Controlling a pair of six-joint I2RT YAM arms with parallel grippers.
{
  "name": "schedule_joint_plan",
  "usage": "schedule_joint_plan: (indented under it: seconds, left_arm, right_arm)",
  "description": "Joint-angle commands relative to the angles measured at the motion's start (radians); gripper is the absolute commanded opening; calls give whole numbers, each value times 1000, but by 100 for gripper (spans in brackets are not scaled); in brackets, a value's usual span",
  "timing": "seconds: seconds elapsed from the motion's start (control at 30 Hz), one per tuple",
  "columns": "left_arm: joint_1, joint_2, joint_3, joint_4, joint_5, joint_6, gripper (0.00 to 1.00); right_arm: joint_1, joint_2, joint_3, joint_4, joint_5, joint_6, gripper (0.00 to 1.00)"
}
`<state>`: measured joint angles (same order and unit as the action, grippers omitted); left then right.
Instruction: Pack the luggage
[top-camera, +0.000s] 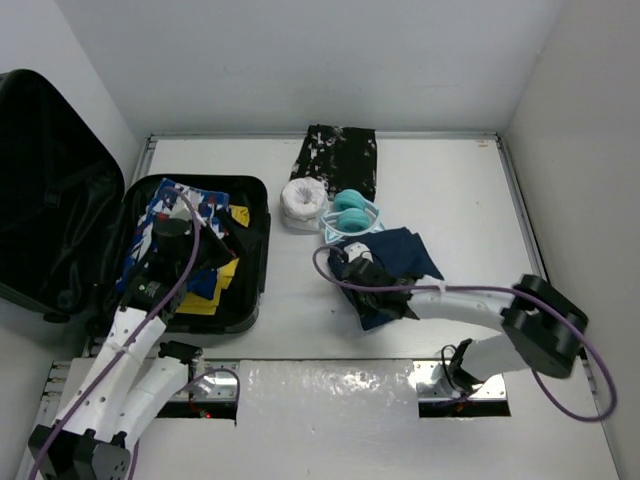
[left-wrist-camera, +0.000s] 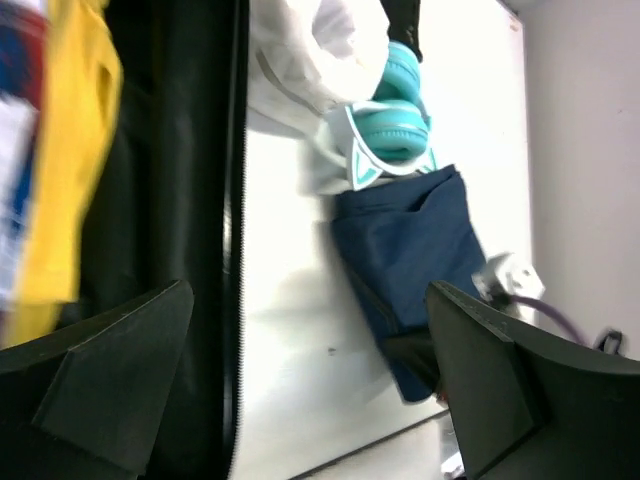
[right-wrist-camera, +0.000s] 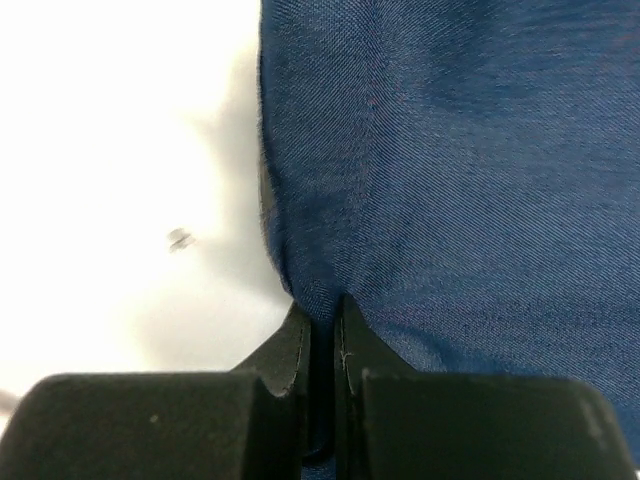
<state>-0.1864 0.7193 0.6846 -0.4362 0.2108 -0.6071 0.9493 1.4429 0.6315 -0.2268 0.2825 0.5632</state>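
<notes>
So the luggage (top-camera: 258, 250) is sitting at the left end of the table (top-camera: 460, 190), wide open, with its lid (top-camera: 50, 180) propped up against the left wall. There's stuff in the bottom half: a blue, white and red patterned garment (top-camera: 185, 200) and something yellow (top-camera: 215, 290) lying on the black lining.

The left gripper (left-wrist-camera: 308, 300) hangs over the open case with its jaws spread wide and nothing between them.

Moving out onto the table, there's a navy blue cloth (top-camera: 400, 255) lying folded around the middle, well apart from the case. The right gripper (right-wrist-camera: 322, 315) is down on its near-left edge, fingers pinched tight together with a fold of that blue fabric caught between them.

Just behind the cloth and touching it are teal headphones (top-camera: 352, 210), then a white rolled-up bundle (top-camera: 303, 203) right beside those. Farthest back is a folded black-and-white patterned garment (top-camera: 337, 160).
</notes>
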Motion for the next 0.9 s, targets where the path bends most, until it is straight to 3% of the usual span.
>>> schedule_joint_plan:
  seconds: [0.0,0.13,0.23,0.3,0.67,0.87]
  left_arm:
    - [-97,-17,-78,122,-70,-207,100]
    - [-280,63,-128,261,-164,-319,100]
    - [-509,185,-108,306,-324,-401,100]
    - [-565,276,-96,359,-355,-451,100]
    - [-644,600,0,591,-323,-530,100]
    - [-677,758,87,628,-272,-508,100]
  right_arm:
    - [11,-163,-41,87,-86,109,0]
    - [9,-242,-67,78,-68,129,0]
    - [11,-286,-95,96,-54,152,0]
    - [11,-315,-105,118,-62,159,0]
    - [11,-397,-124,173,-149,149,0]
    - [12,-388,-122,204,-220,142,0]
